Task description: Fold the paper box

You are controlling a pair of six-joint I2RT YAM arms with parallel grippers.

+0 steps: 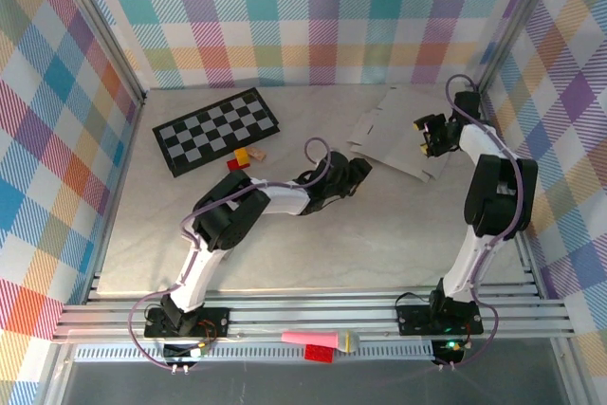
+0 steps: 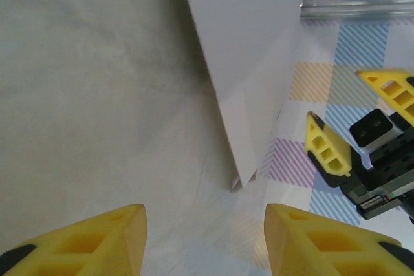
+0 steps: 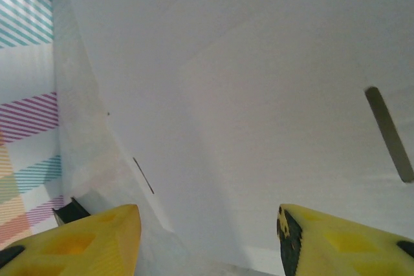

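Yellow fingers [image 2: 97,237] of the left gripper [image 2: 204,224] stand apart, grasping nothing — the paper box [image 1: 391,135] lies unfolded just ahead, upper right of the top view. At its right edge the right gripper [image 3: 207,224] is spread too — empty.

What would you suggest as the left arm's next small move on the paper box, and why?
Probably ease the left gripper forward so its open jaws straddle the near edge of the paper box. That edge lies just ahead, not yet between them, while the right gripper faces the sheet closely.
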